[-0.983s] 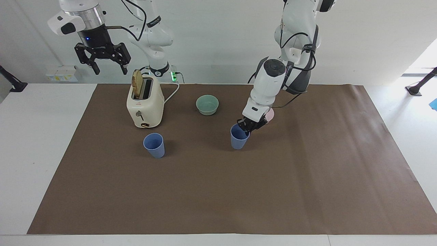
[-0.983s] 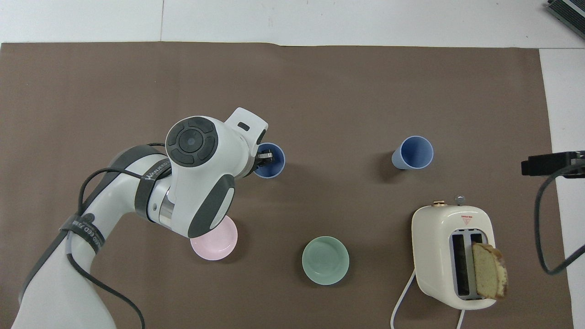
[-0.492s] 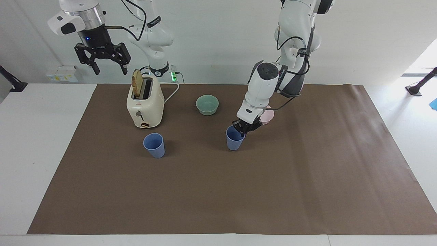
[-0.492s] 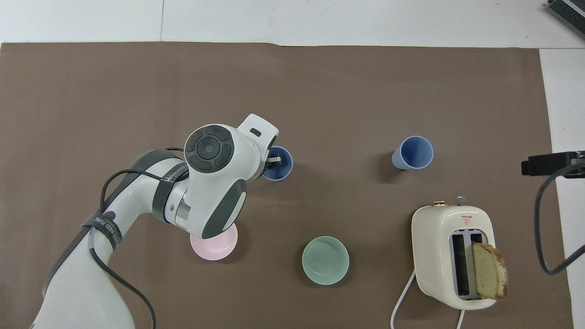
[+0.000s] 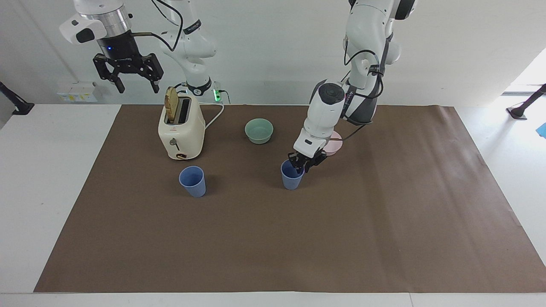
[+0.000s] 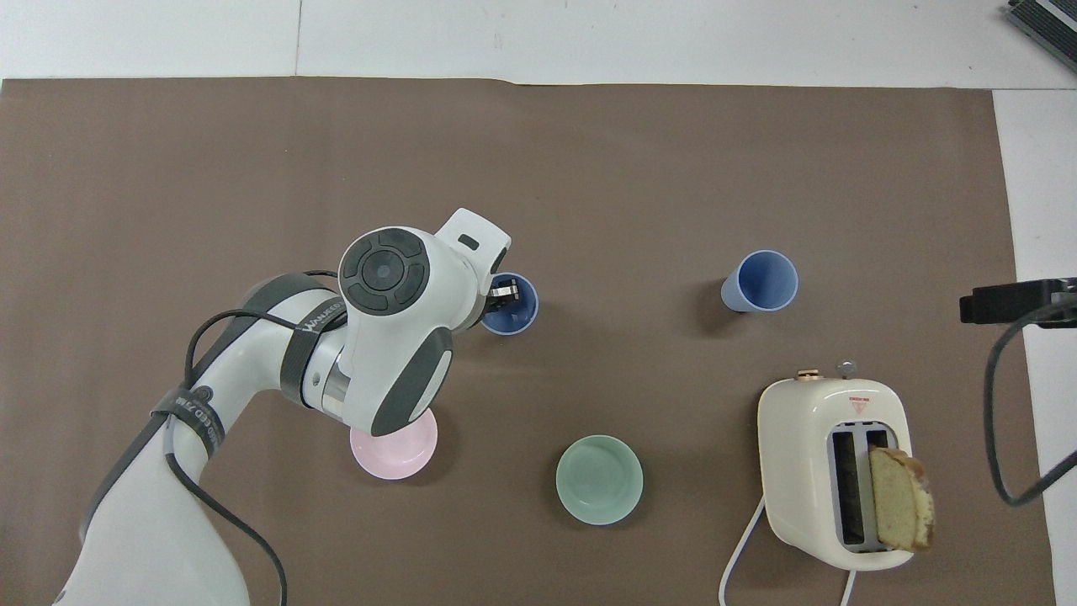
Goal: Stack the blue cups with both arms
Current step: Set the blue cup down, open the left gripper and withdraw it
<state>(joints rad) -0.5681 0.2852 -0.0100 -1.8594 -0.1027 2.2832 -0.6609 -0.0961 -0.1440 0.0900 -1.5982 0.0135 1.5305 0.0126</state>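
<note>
One blue cup (image 5: 291, 180) stands upright mid-table; it also shows in the overhead view (image 6: 515, 313). My left gripper (image 5: 301, 165) is opening at its rim on the side toward the left arm's end, with one finger inside the cup; it shows in the overhead view too (image 6: 505, 293). The second blue cup (image 5: 193, 181) stands free toward the right arm's end, farther from the robots than the toaster, and shows in the overhead view (image 6: 760, 281). My right gripper (image 5: 138, 88) waits open and empty, high beside the toaster.
A cream toaster (image 5: 181, 130) with a slice of bread in it stands near the right arm's base. A mint-green bowl (image 5: 259, 130) and a pink bowl (image 5: 335, 143), partly hidden by the left arm, sit nearer to the robots than the first cup. A brown mat (image 5: 384, 221) covers the table.
My left gripper has moved the first cup toward the right arm's end, closer to the second cup, and a little lower. The right arm has not moved.
</note>
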